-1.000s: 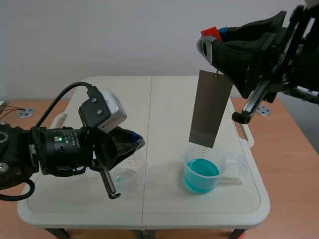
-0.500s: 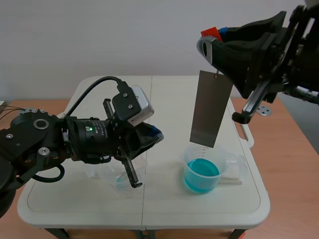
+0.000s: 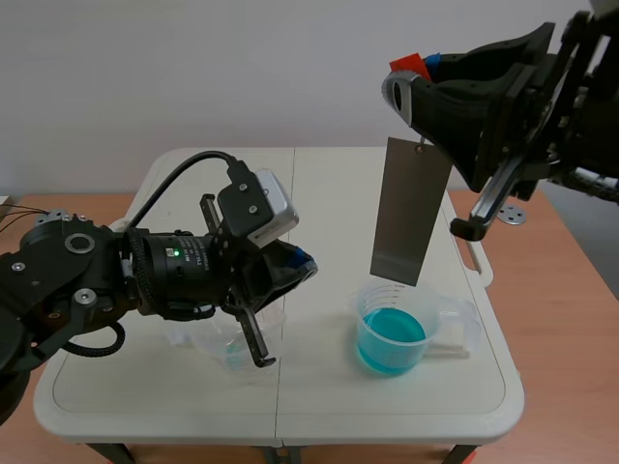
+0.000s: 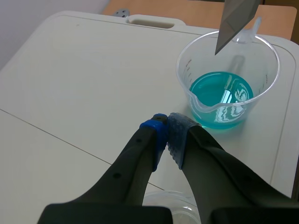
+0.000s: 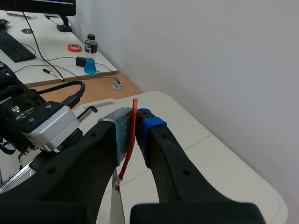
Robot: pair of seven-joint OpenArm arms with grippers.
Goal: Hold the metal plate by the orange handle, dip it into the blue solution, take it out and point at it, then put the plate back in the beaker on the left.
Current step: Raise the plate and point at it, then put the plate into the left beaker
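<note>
While the right gripper (image 5: pixel 135 122) is clamped on the orange handle (image 5: pixel 132 135), the plate (image 3: pixel 410 211) hangs from it high over the right half of the table (image 3: pixel 319 193). The plate's long axis runs almost straight up and down, leaning a little so the top sits right of the bottom. Its lower edge points down at the blue beaker (image 3: pixel 392 329) and stops just above the rim without touching the solution (image 4: pixel 220 95); in the left wrist view one lower corner shows over the beaker's mouth. The left gripper (image 3: pixel 295 263) has its fingers pressed together on nothing. It points right toward the blue beaker and plate but is apart from both, and its arm lies low across the left half of the table. The empty beaker (image 3: pixel 242 343) stands on the near left under that arm, partly hidden by it. The table is off-white, with a seam down its middle and a handle slot at each side. It rests on a brown wooden surface (image 3: pixel 571 290) that carries a small metal disc (image 3: pixel 511 215) on the right, and a plain pale wall (image 3: pixel 242 68) stands behind. The right wrist view also takes in a white desk (image 5: pixel 46 42) with a keyboard (image 5: pixel 14 45), a bottle (image 5: pixel 90 55) of blue liquid and an orange tape roll (image 5: pixel 74 47).
</note>
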